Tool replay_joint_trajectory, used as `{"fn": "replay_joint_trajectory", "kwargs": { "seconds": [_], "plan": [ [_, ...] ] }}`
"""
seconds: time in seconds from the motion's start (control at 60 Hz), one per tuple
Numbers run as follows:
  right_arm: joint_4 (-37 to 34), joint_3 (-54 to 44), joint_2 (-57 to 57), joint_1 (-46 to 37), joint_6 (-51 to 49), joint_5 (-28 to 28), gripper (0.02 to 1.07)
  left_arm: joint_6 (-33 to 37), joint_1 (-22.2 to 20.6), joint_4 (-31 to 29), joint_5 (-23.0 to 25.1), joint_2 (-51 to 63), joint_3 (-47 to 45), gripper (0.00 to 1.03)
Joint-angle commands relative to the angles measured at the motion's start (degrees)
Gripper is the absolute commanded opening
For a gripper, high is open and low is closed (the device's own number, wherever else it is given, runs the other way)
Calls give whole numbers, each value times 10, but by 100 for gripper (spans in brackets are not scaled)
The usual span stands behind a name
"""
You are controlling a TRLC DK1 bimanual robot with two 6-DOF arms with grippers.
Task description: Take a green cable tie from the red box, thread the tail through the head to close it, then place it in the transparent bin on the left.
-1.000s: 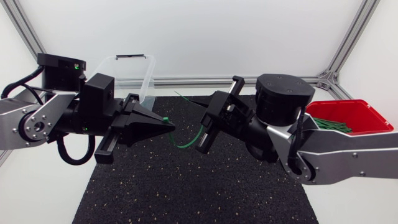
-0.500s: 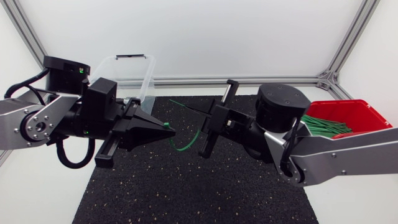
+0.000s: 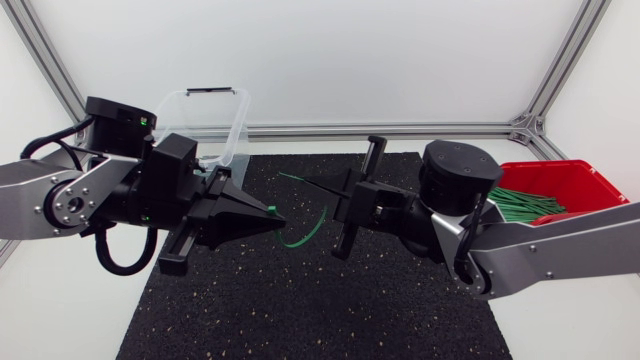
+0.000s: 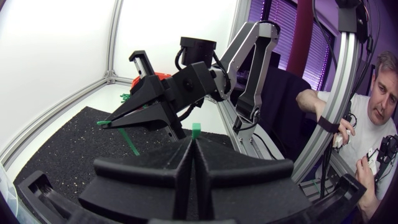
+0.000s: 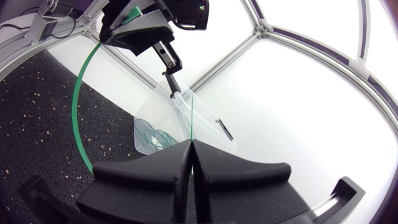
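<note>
Over the last second the left end effector has dipped lower and closer to the near edge of the black speckled mat, while the right end effector has also dipped a little. Seen from above, the two arms now meet over the middle of the mat, the left coming in from the left side and the right from the right, their tips near each other but not touching. Both hold one green cable tie in the air between them. The left end effector's fingers are pressed together on the tie's square head, which pokes out just past their tips. The right end effector's fingers are closed on the strap further along. Between the two grips the strap hangs in a sagging curve above the mat. The thin tail sticks out past the right fingertips toward the left arm, ending free, above and apart from the head, so the tie is not yet threaded. The red box sits at the right edge of the worktop with loose green ties inside. The clear plastic bin stands at the far left, behind the left arm, with a few looped green ties lying in its bottom.
</note>
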Motion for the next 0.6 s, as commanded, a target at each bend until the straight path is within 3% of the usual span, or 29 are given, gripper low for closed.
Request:
{"fn": "replay_joint_trajectory", "kwargs": {
  "seconds": [0.0,0.583],
  "plan": [
    [11,-9,-6,-5,-14,-12,8,20,-6,-10,1,11,17,3],
    [13,-6,14,-19,-73,-68,8,61,-6,-60,-8,19,35,3]
  ]
}}
